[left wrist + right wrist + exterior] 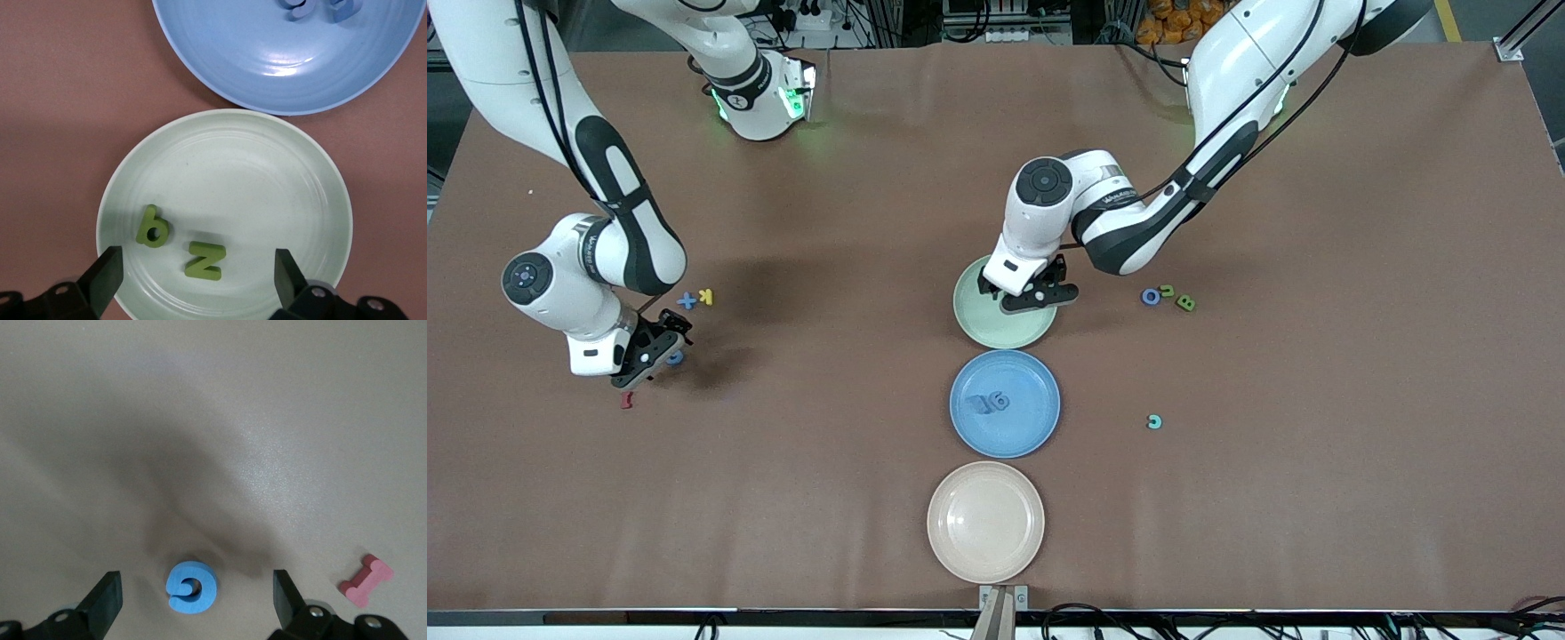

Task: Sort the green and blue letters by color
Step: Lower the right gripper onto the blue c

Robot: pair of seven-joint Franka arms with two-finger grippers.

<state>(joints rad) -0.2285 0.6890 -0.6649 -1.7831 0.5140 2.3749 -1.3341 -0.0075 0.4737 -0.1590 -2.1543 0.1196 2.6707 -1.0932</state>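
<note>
Now the left gripper (193,280), fingers wide apart, hangs over two chunky green letters (205,261) in the smooth green plate (320,200), while the right gripper (193,603), also spread, hangs over a round blue letter (191,587) on the brown table (200,420).

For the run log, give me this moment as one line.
left gripper: open over green plate, two green letters in it | right gripper: open over blue letter
</note>
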